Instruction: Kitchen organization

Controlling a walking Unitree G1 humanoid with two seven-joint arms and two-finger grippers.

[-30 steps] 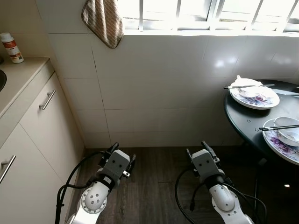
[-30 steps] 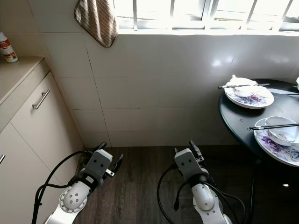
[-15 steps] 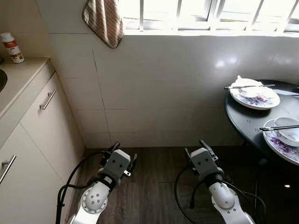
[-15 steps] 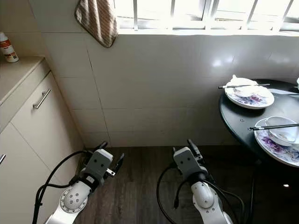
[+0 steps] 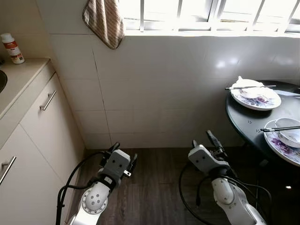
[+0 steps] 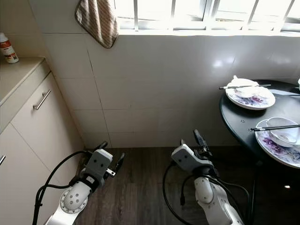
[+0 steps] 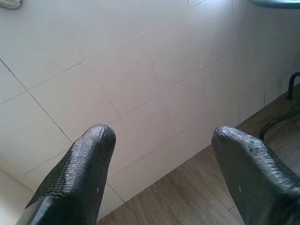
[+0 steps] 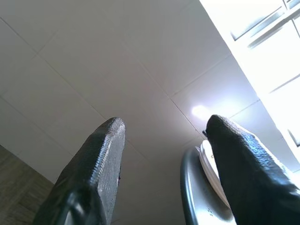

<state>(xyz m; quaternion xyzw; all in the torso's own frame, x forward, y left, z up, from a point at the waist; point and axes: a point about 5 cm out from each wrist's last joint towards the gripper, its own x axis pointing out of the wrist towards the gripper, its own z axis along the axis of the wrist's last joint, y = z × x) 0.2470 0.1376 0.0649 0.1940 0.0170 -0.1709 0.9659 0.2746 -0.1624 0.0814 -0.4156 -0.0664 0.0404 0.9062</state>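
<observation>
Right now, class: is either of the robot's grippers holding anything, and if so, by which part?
Nothing is held. The left gripper and right gripper are both open and empty, with tiled wall visible between their fingers.

Dirty dishes on the round dark table (image 5: 243,117) — two place settings by the tiled wall.

The far floral plate (image 5: 255,96) lies flat with a white bowl (image 5: 253,90) on it and black chopsticks (image 5: 248,86) laid across; nearer, a second floral plate (image 5: 281,145) at the table's edge carries a white bowl (image 5: 287,131) — another pair of chopsticks (image 5: 279,128) rests across its rim.
</observation>
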